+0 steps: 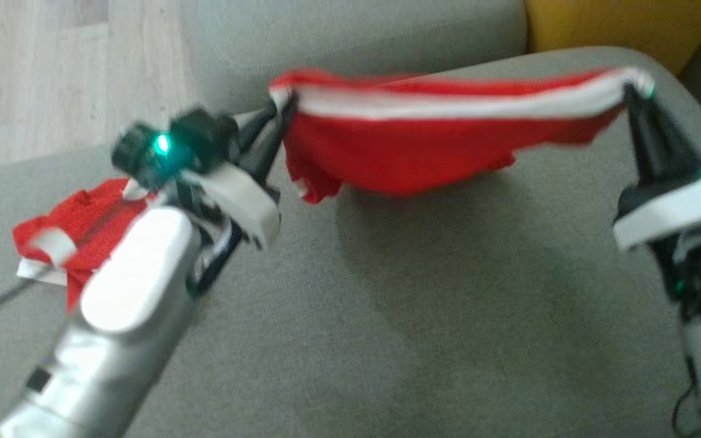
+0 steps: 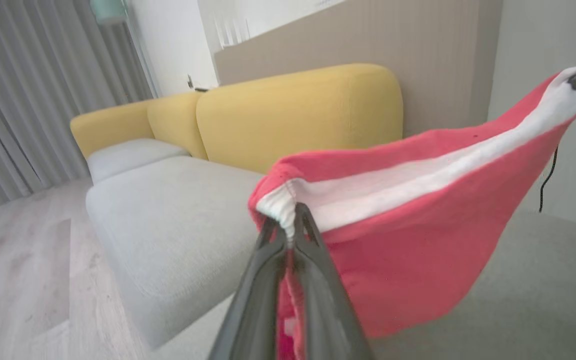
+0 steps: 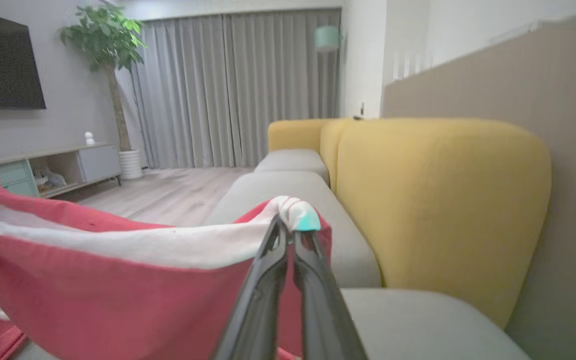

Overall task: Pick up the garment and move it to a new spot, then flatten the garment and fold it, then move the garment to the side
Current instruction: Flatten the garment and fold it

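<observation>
Head view shows the garment (image 1: 423, 146), red with a white band, hanging stretched above the grey seat cushion (image 1: 387, 316). Its lower edge sags close to the cushion; whether it touches I cannot tell. The left gripper (image 1: 282, 104) is clamped on one end of the band, and the right gripper (image 1: 632, 90) is clamped on the other.

To lay the garment flat, I judge both ends should come down onto the cushion level and together, with the band taut. That way the hem lands first and the cloth spreads without bunching.

A second red cloth (image 1: 83, 228) lies at the cushion's left edge and is best avoided.

The wrist views add each pair of fingers pinching the band at the very tips, and the yellow backrest (image 3: 443, 200) beyond the cushion.
</observation>
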Tool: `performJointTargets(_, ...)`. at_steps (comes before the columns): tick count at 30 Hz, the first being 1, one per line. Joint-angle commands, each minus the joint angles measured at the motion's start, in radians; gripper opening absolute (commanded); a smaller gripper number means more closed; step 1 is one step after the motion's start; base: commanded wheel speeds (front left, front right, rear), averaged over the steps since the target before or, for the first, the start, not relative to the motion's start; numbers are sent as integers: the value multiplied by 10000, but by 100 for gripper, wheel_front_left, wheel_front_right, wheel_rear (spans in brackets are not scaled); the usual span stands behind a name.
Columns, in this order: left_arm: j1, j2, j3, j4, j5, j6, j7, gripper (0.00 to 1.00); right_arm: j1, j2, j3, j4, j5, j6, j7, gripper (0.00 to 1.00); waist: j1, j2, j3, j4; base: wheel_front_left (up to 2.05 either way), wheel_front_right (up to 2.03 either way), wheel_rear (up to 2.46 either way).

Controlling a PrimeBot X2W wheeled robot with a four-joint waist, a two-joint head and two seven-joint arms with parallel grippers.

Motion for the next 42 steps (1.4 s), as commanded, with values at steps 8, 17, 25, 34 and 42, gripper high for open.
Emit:
performJointTargets(8,-2233,129,1189,-474,-484,140,-460,0,-1850,-849,602,-777,-11,-7,-703,0,0,0,-472,15,0,0,0)
performJointTargets(17,-1682,-10,1061,-1263,-604,478,-398,0,-903,-1034,522,-1292,-231,-7,-386,0,0,0,-373,293,0,0,0)
performJointTargets(25,-2426,412,996,-1078,-387,463,322,0,-1669,-1148,675,-1176,-84,-7,203,0,0,0,900,262,0,0,0)
performJointTargets(34,-5998,441,1693,1429,-283,393,49,0,-6526,-1197,2151,1878,-30,-7,-423,0,0,0,3357,-84,0,0,0)
performJointTargets(42,-8477,-322,2143,3798,-152,472,-2315,0,-9693,-534,2099,5461,-957,-7,-2612,0,0,0,4065,-108,0,0,0)
